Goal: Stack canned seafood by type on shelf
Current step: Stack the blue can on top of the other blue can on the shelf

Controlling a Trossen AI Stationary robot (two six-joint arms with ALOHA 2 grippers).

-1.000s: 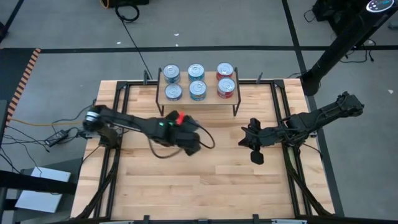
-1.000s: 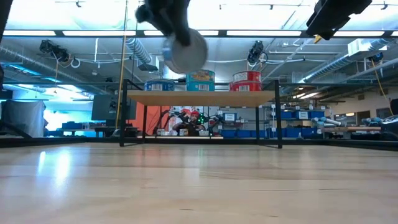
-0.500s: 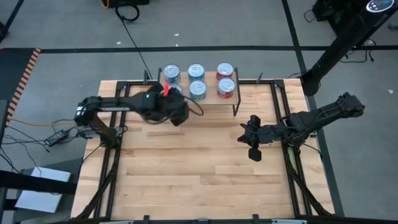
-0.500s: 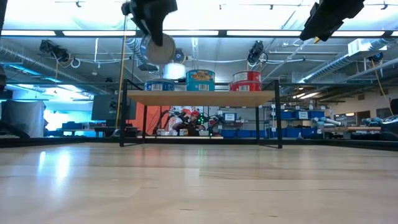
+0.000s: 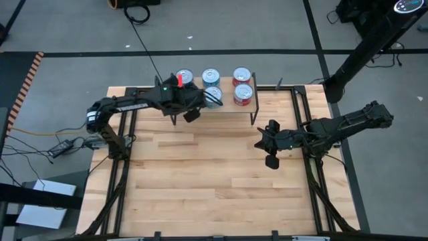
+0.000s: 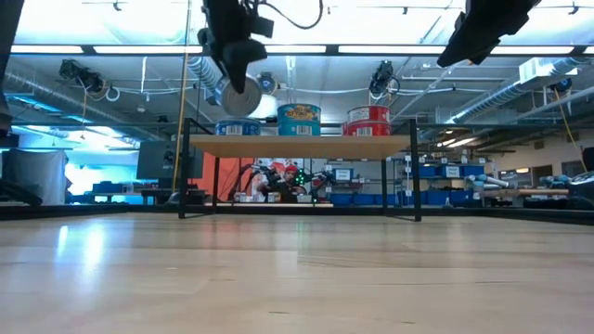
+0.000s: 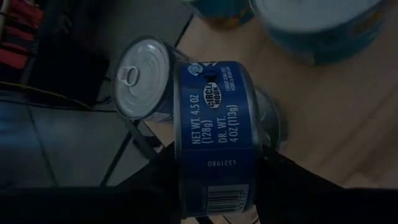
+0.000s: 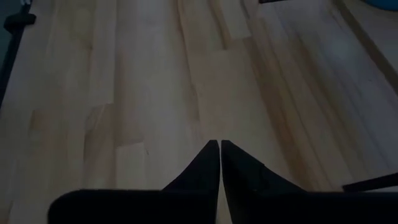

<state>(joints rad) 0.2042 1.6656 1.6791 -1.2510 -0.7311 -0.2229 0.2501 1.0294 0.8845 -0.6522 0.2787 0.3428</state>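
My left gripper (image 5: 192,107) is shut on a dark blue can (image 7: 214,137) above the left end of the shelf (image 5: 231,107). The held can also shows in the low view (image 6: 239,96), above the shelf board (image 6: 302,146). On the shelf stand two blue cans (image 5: 184,78), two teal cans (image 5: 211,77) (image 5: 214,96) and two red cans (image 5: 242,75) (image 5: 243,94). A blue can shows beside the held one in the left wrist view (image 7: 146,78). My right gripper (image 8: 219,149) is shut and empty above the table's right half (image 5: 267,144). My left gripper pinches the dark blue can between its two fingers (image 7: 169,167), which stand at either end of the label band (image 7: 214,165), one on each flat end as far as it shows. The fingers slant down from the table's left. The can lies on its side, clear of the shelf, one silver end (image 6: 241,97) facing the near edge.
The wooden tabletop (image 5: 214,187) lies bare in front of the shelf. Black rails (image 5: 120,174) run along the table's left and right sides. A cable loops from the left wrist (image 6: 297,14).
My left gripper has carried the blue can from over the table's middle toward the far edge, and now holds it over the shelf's left end. The can has stayed lifted and on its side throughout.
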